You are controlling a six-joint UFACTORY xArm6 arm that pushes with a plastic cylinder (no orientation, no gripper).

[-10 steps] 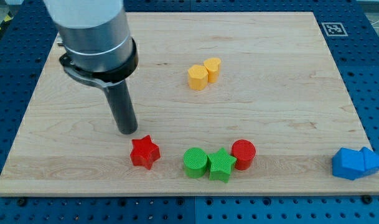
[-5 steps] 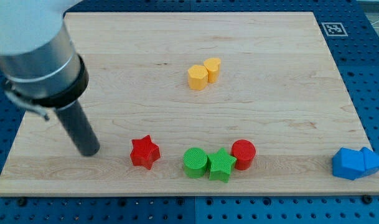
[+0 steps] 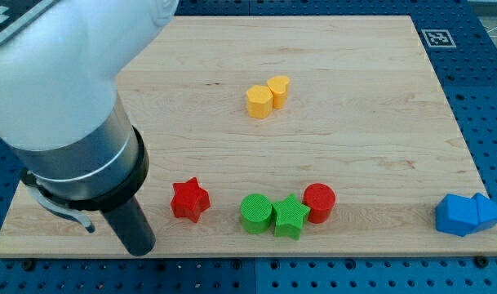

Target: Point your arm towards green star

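The green star (image 3: 290,216) lies near the view's bottom edge of the wooden board (image 3: 354,131), touching a green cylinder (image 3: 255,213) on its left and a red cylinder (image 3: 319,202) on its right. My tip (image 3: 141,248) is at the board's bottom edge, far left of the green star. A red star (image 3: 189,199) lies between my tip and the green blocks, a short way up and right of my tip. The arm's body covers the board's upper left.
Two yellow blocks (image 3: 267,95) sit touching each other near the board's top middle. Two blue blocks (image 3: 467,214) sit at the board's bottom right corner, over the edge. A marker tag (image 3: 438,37) is at the top right corner.
My tip has moved from above and left of the red star down to the board's bottom edge, swinging left and then back right. No block has moved.
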